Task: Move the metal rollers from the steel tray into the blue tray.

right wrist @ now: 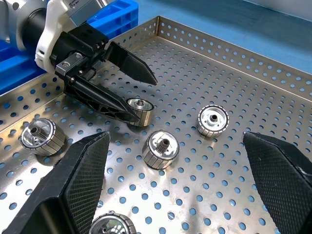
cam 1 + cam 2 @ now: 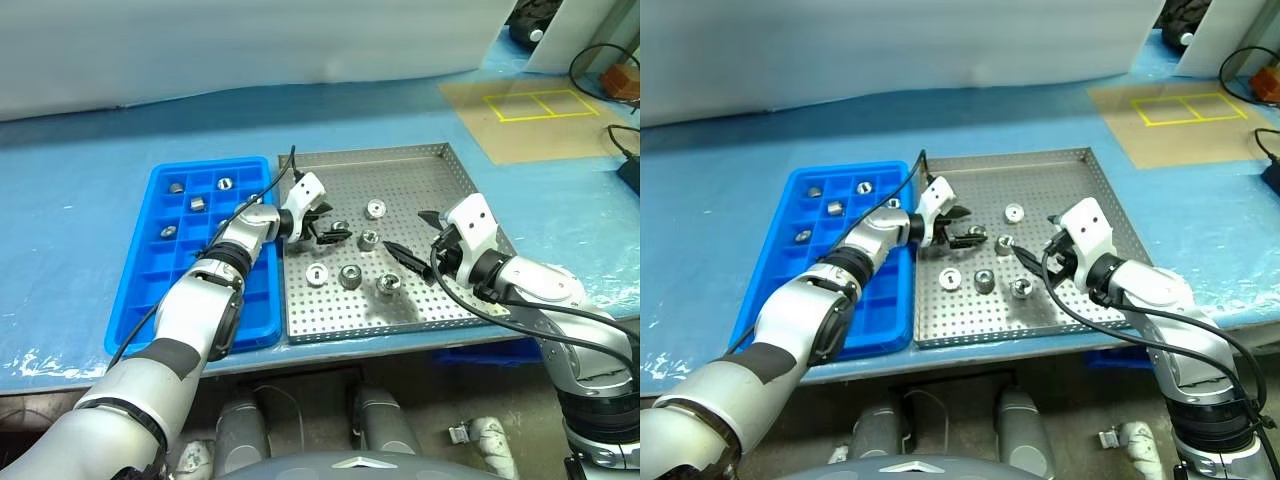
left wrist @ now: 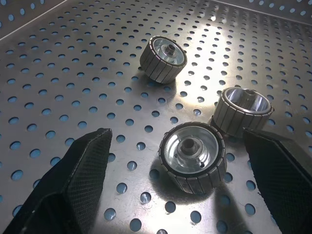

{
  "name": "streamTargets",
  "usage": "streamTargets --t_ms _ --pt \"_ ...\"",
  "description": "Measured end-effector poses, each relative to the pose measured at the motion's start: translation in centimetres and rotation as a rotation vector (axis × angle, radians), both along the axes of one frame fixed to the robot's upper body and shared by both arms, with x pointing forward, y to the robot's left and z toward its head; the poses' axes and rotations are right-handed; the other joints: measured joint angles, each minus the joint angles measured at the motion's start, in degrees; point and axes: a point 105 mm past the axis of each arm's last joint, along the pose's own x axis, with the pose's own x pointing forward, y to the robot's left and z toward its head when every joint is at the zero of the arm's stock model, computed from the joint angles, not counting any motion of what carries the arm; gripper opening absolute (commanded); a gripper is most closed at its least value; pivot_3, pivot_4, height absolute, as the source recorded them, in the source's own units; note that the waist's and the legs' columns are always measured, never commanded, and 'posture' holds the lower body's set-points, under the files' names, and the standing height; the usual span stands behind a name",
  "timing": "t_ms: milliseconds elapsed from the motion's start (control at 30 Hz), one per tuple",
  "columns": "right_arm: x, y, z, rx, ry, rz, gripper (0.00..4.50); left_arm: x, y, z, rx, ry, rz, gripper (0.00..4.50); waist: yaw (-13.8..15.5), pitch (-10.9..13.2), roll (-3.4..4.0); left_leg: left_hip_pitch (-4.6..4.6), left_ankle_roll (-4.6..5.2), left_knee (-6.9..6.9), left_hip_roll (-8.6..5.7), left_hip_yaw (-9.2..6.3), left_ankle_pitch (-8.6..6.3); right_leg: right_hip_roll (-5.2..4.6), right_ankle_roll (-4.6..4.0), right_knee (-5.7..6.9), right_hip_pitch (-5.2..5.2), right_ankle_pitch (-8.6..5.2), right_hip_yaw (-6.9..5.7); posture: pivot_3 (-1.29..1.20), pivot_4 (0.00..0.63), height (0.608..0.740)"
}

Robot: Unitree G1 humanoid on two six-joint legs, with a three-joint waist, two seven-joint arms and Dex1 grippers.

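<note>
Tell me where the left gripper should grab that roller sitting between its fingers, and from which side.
Grip the roller across its ribbed outer wall, one finger on each side. It lies on the steel tray with its hub face tilted up toward the left gripper, whose open fingers already flank it, so easing straight forward and down looks best. Mind the neighbouring roller close beside it near one finger.

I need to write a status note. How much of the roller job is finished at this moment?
Done: five metal rollers lie in the blue tray. In hand: nothing is gripped; the open left gripper brackets one roller on the steel tray. Left: six rollers there. The right gripper hangs open.
</note>
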Motion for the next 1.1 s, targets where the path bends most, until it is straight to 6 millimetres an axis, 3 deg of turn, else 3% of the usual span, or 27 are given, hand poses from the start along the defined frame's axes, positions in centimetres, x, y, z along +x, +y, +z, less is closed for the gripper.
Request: streamTargets --t_ms 267,367,433,900,1033,1100 --pt "0.5 -0.2 0.2 -0.013 -0.016 -0.025 4.50 -0.4 -0.5 -0.5 0.073 -0.020 -0.054 4.48 -0.17 -0.03 0.04 -0.09 0.30 0.05 -0.41 0.02 -0.18 -0.51 0.13 -0.09 0.06 -0.07 -0.06 -0.65 0.150 0.740" --pt "0.5 -0.3 0.1 -0.014 -0.017 -0.029 4.50 -0.3 -0.6 -0.5 0.078 -0.028 -0.038 3.91 -0.21 -0.03 0.04 -0.09 0.32 0.06 -0.44 0.03 -0.19 -0.53 0.19 -0.10 0.06 -0.11 -0.07 -0.65 0.150 0.740" --pt "0.6 -0.3 0.2 -0.015 -0.020 -0.032 4.50 -0.3 -0.6 -0.5 0.076 -0.029 -0.033 3.27 -0.24 -0.03 0.04 -0.09 0.32 0.07 -0.44 0.02 -0.19 -0.53 0.52 -0.10 0.06 -0.30 -0.08 -0.65 0.150 0.740" --pt "0.8 -0.7 0.1 -0.024 -0.026 -0.058 4.50 -1.1 -0.8 -0.6 0.083 0.008 -0.119 3.27 -0.31 -0.06 0.09 -0.13 0.37 0.00 -0.45 0.03 -0.23 -0.57 0.62 -0.14 0.05 -0.36 -0.07 -0.65 0.150 0.740" --pt "0.9 -0.8 0.0 -0.024 -0.024 -0.062 4.50 -1.3 -0.8 -0.7 0.083 0.018 -0.136 2.42 -0.34 -0.07 0.11 -0.13 0.39 -0.02 -0.45 0.03 -0.25 -0.60 0.58 -0.14 0.05 -0.34 -0.07 -0.65 0.150 0.740" --pt "1.0 -0.9 0.1 -0.024 -0.027 -0.066 4.50 -1.1 -0.8 -0.7 0.088 0.014 -0.115 2.42 -0.34 -0.09 0.14 -0.13 0.39 -0.02 -0.45 0.03 -0.25 -0.60 0.60 -0.14 0.05 -0.35 -0.07 -0.65 0.150 0.740"
